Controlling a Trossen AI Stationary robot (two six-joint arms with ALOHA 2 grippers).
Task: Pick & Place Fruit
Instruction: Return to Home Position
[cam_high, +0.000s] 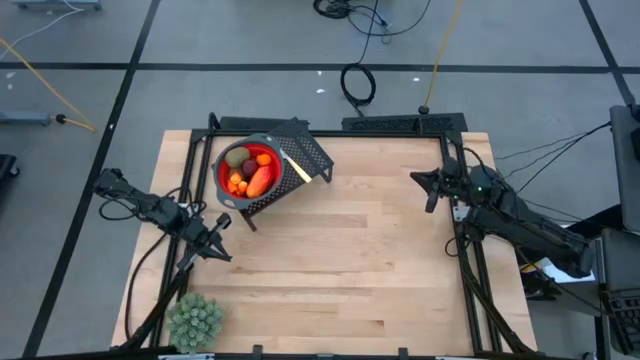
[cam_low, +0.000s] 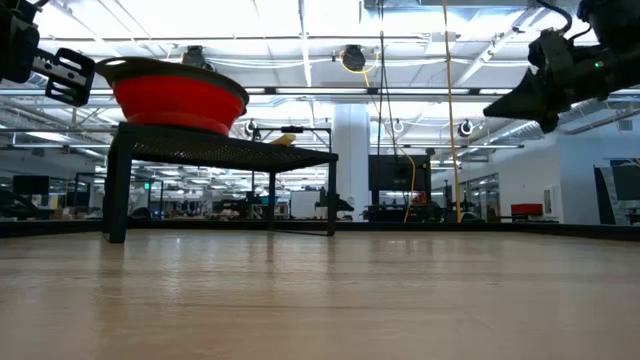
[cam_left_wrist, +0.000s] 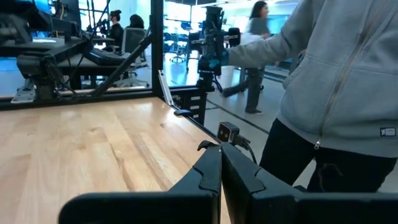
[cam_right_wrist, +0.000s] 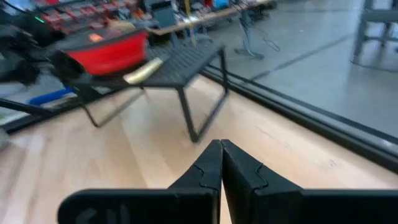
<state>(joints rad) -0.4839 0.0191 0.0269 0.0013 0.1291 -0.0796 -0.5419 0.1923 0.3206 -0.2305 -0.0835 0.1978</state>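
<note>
The fruit (cam_high: 250, 172), orange, red and brownish-green pieces, lies in a red bowl (cam_high: 226, 175) with a dark rim. The bowl stands on a dark mesh stand (cam_high: 310, 155) at the table's far left; it also shows in the low view (cam_low: 180, 100) and the right wrist view (cam_right_wrist: 109, 53). A yellow piece (cam_high: 296, 168) lies on the stand beside the bowl. My left gripper (cam_high: 222, 240) is shut and empty, above the table near the bowl's near side. My right gripper (cam_high: 425, 190) is shut and empty, above the table's far right.
A pale green spiky plant (cam_high: 194, 322) stands at the table's near left corner. A person in a grey hooded top (cam_left_wrist: 348, 74) stands beside the table in the left wrist view. Bare wood (cam_high: 350, 260) spreads between the two arms.
</note>
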